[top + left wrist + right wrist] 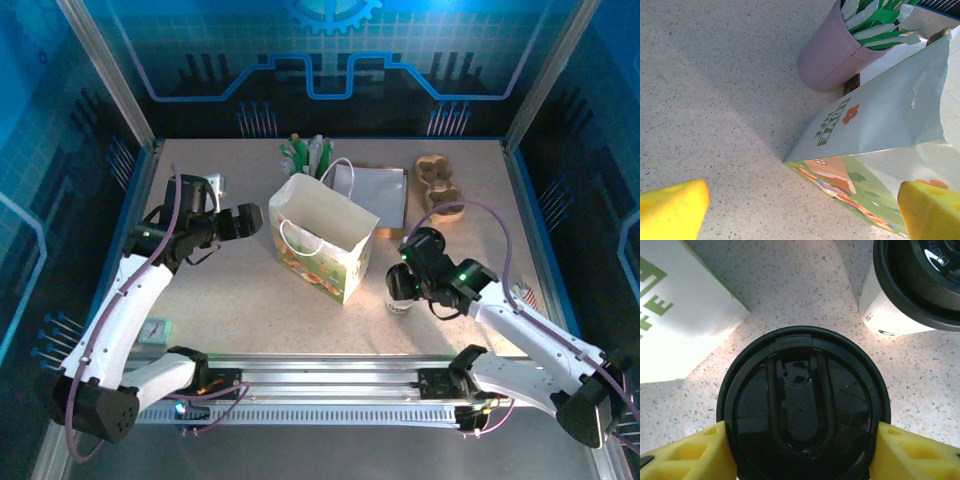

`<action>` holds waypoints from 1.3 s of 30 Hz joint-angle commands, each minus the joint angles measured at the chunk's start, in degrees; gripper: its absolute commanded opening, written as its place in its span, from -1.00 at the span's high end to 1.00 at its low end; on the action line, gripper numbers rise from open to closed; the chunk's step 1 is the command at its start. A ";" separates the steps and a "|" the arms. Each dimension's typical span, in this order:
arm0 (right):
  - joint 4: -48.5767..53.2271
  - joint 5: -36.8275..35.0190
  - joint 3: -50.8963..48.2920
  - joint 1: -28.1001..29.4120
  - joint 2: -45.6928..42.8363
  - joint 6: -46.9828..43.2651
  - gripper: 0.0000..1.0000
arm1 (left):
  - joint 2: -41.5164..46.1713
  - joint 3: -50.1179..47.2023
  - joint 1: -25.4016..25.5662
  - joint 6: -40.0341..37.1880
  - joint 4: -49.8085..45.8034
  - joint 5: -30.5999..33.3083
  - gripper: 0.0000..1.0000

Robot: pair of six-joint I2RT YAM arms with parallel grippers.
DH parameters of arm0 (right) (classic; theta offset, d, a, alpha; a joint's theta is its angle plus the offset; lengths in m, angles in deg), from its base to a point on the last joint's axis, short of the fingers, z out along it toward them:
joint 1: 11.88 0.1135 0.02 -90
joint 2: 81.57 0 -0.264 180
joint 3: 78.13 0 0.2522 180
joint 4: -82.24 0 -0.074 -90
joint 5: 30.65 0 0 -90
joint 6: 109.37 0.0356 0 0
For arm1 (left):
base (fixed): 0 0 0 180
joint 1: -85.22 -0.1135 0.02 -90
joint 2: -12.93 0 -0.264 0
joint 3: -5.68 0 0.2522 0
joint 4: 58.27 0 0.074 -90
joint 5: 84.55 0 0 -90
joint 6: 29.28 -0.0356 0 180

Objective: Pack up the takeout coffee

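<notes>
A takeout coffee (802, 415) with a round black lid stands between my right gripper's (802, 452) yellow fingers, which are still opening and not yet gripping it. A second white cup with a black lid (912, 287) stands just beyond it to the right. In the top view my right gripper (408, 272) is low over a white cup (400, 298) to the right of the white paper bag (320, 235). My left gripper (805, 215) is open, its fingertips (670, 210) high beside the bag, touching nothing. It hovers left of the bag (250, 218).
A pink cup of green-and-white sticks (832, 60) stands behind the bag (310, 155). A flat white sheet (378, 190) and a brown cup carrier (440, 185) lie at the back right. A small pale box (155, 330) sits near the left arm's base.
</notes>
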 commanded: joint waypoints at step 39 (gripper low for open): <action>19.96 7.88 19.36 -3.37 15.60 -11.93 -0.76 | 2.70 -0.84 -0.61 -1.74 0.51 1.21 -0.97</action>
